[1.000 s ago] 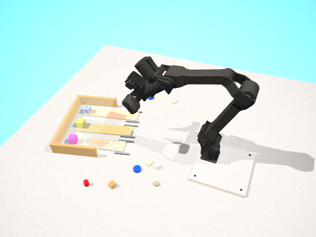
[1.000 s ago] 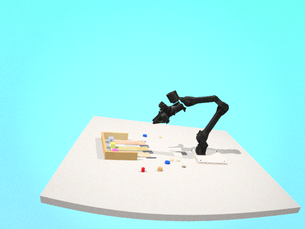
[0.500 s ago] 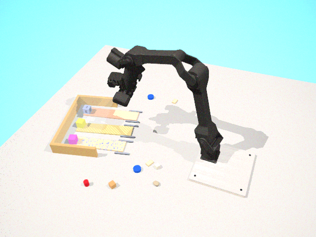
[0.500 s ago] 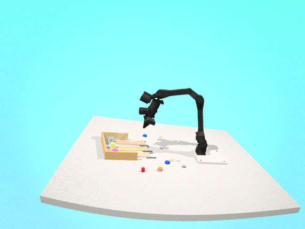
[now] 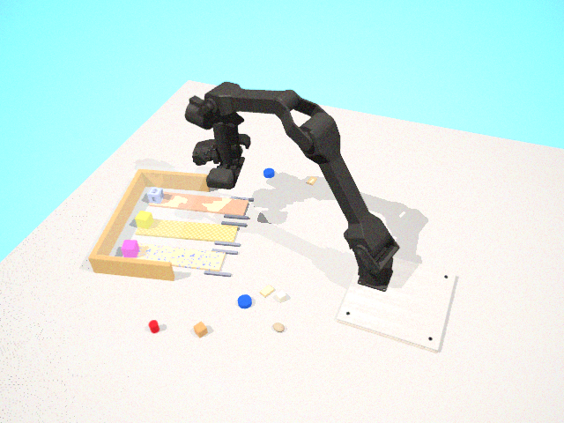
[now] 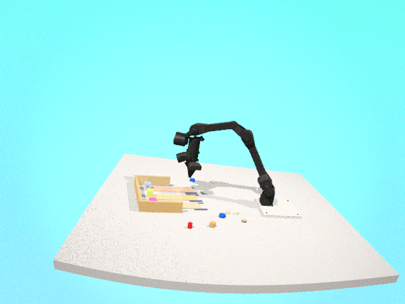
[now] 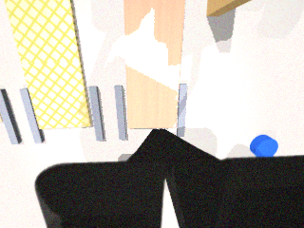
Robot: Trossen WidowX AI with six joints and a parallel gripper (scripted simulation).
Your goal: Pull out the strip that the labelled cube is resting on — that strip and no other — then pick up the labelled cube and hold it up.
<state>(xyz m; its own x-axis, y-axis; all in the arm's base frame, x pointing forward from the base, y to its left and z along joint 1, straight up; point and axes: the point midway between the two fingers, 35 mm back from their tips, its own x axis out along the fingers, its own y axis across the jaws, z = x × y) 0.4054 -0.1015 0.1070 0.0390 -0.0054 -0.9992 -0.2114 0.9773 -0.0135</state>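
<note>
The labelled pale blue cube (image 5: 154,195) (image 6: 147,184) sits at the far end of the orange and cream strip (image 5: 200,202) (image 6: 173,189) (image 7: 152,95), inside the open wooden frame (image 5: 115,218) (image 6: 160,206). My gripper (image 5: 221,181) (image 6: 190,175) (image 7: 158,135) is shut and empty. It points down, above the table just past the strip's near end. A yellow cube (image 5: 144,219) rests on the yellow lattice strip (image 5: 191,230) (image 7: 52,62). A pink cube (image 5: 129,248) rests on the blue-speckled strip (image 5: 191,256).
Short grey rails (image 5: 241,198) (image 7: 182,106) flank each strip's near end. A blue disc (image 5: 269,172) (image 7: 263,145) lies just right of the gripper. Another blue disc (image 5: 244,300), a red cylinder (image 5: 153,325), an orange cube (image 5: 200,329) and several beige pieces (image 5: 267,290) lie nearer the front.
</note>
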